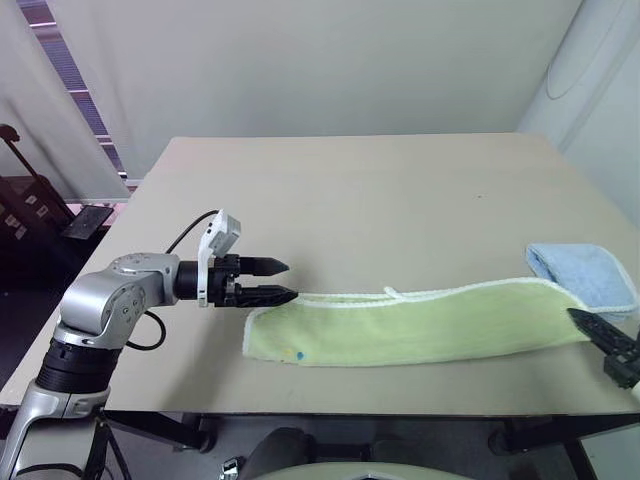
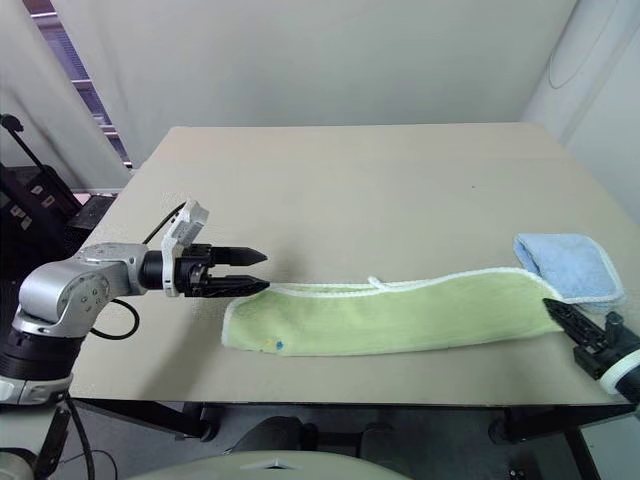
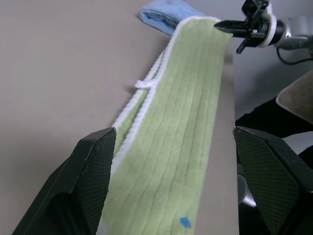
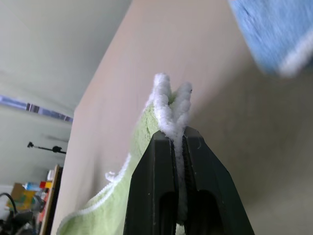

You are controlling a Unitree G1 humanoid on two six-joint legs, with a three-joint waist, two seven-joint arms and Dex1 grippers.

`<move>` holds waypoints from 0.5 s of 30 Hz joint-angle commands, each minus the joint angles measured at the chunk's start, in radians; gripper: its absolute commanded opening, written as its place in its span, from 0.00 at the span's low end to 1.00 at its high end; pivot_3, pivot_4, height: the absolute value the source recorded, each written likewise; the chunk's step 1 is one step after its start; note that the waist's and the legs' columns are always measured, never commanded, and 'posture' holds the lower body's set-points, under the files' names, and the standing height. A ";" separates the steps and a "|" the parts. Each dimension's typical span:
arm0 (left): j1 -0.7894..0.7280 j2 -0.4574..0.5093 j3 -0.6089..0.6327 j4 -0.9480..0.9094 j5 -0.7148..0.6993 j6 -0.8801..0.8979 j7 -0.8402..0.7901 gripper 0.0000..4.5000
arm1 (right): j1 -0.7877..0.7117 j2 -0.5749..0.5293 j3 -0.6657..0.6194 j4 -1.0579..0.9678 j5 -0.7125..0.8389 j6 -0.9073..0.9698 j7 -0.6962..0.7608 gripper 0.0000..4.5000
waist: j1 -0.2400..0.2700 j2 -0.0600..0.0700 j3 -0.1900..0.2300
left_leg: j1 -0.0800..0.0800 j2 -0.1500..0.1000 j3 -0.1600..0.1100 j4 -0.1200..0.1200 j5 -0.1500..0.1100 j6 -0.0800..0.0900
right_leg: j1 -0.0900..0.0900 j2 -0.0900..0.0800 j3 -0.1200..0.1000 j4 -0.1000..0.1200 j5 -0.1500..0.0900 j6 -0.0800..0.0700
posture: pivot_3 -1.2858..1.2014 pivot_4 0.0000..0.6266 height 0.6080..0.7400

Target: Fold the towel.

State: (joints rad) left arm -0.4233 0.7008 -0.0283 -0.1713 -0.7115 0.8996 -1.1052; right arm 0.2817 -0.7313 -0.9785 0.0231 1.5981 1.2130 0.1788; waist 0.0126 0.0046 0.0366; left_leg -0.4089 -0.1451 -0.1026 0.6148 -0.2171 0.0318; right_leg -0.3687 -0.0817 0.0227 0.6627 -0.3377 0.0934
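A green towel, already doubled lengthwise into a long strip, lies across the near edge of the table as a two-armed robot works at folding it. The right gripper has its jaws clamped tight on the towel's right end, the white piping bunched and poking out just past the fingertips; the pinch gives it a firm hold on both layers at once, likely so that end can be carried over toward the other.

At the opposite end, the left gripper points along the strip with its jaws spread wide and nothing in them. The towel's left end sits just ahead of and below the open fingertips, running away between them toward the right gripper. Its stance suggests it is lining up to take or pin that end while the other is drawn across.

A white loop sticks out from the far edge around mid-length, and a small blue motif marks the corner nearest the left jaws. A folded blue cloth rests just beyond the right jaws, a little clear of the towel's far corner, close enough that it could be dragged along.
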 commanded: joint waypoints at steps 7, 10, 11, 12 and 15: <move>-0.050 -0.044 0.045 -0.198 -0.119 0.176 0.182 0.90 | 0.015 -0.093 0.116 -0.351 0.116 0.004 0.128 0.01 | -0.001 -0.001 0.001 | -0.001 0.000 0.000 0.000 0.001 0.002 | 0.001 0.000 0.000 0.000 0.000 0.001 | 0.52 0.00 1.00; -0.023 -0.037 0.050 -0.223 -0.135 0.180 0.204 0.90 | 0.028 -0.111 0.189 -0.437 0.120 -0.004 0.153 0.01 | 0.001 -0.004 0.002 | -0.001 0.001 0.000 0.000 0.001 0.002 | 0.000 0.000 -0.001 0.000 0.000 0.001 | 0.52 0.00 1.00; -0.007 -0.030 0.050 -0.221 -0.130 0.167 0.198 0.90 | 0.029 -0.105 0.220 -0.499 0.058 -0.028 0.173 0.01 | 0.001 -0.004 0.002 | -0.001 0.001 0.000 0.001 0.001 0.002 | 0.000 0.000 -0.001 0.000 0.000 0.001 | 0.52 0.00 1.00; 0.007 -0.024 0.048 -0.215 -0.123 0.152 0.191 0.90 | 0.031 -0.099 0.258 -0.552 0.012 -0.045 0.190 0.01 | 0.001 -0.005 0.002 | -0.001 0.001 0.000 0.001 0.001 0.002 | 0.000 0.000 -0.001 0.000 0.000 0.001 | 0.52 0.00 1.00; 0.032 -0.010 0.038 -0.185 -0.100 0.107 0.164 0.90 | 0.018 -0.076 0.359 -0.601 -0.025 -0.083 0.198 0.01 | 0.002 -0.007 0.004 | -0.001 0.001 0.000 0.001 0.000 0.000 | 0.000 0.000 -0.001 0.000 0.000 0.001 | 0.52 0.00 1.00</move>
State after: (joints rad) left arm -0.3867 0.6765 -0.0091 -0.3559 -0.8176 1.0421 -0.9246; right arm 0.3101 -0.8119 -0.6464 -0.5454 1.5893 1.1638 0.3622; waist 0.0143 -0.0023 0.0402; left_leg -0.4102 -0.1445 -0.1027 0.6158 -0.2175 0.0317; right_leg -0.3691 -0.0813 0.0222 0.6622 -0.3380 0.0938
